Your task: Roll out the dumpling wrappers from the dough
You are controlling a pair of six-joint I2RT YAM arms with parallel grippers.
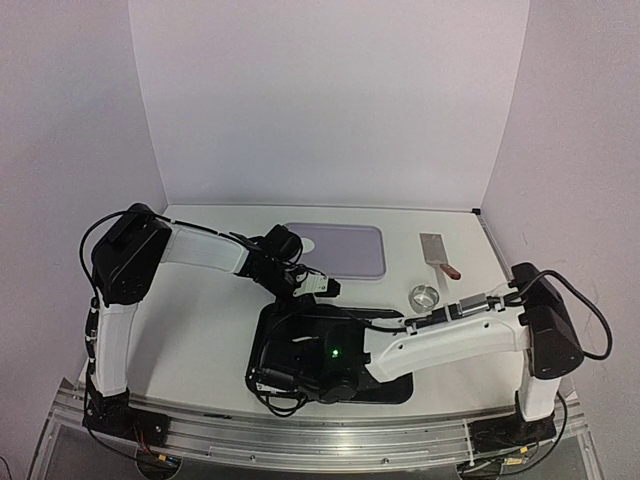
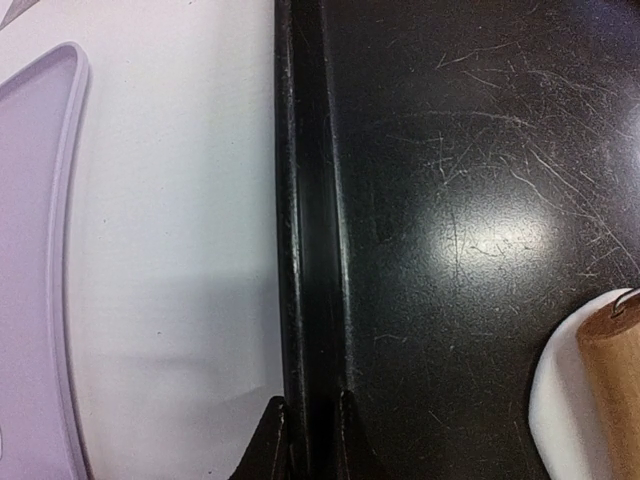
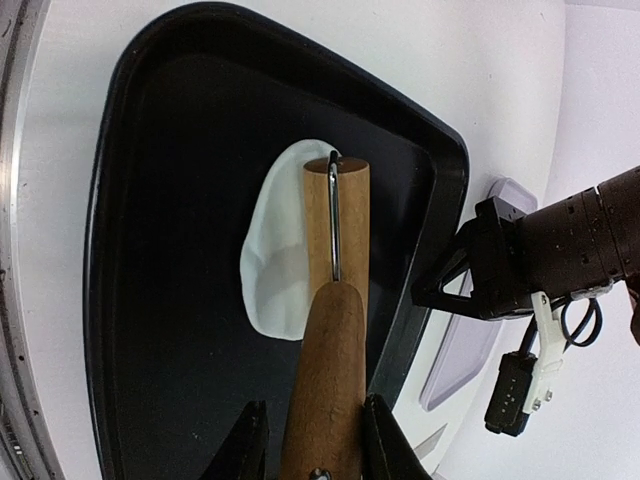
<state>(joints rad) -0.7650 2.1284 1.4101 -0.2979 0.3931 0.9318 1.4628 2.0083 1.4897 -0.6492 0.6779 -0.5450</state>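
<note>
Gripping the brown handle of the rolling pin (image 3: 335, 300), the right gripper (image 3: 315, 440) held its wooden roller on a flat white dough sheet (image 3: 272, 250) lying in the black tray (image 3: 160, 250). The left gripper (image 2: 310, 420) was pinched narrowly on the tray's raised rim, near the lilac board (image 2: 35, 250) on the white table (image 2: 180, 250).

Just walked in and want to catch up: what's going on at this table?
The left gripper is clamped on the rim of the black tray, apparently steadying it. The right gripper holds a wooden rolling pin by its handle, and the roller lies on a flattened patch of white dough in the tray. One white dough round shows on the lilac board. A small steel ring and a scraper sit on the table beyond the tray.
</note>
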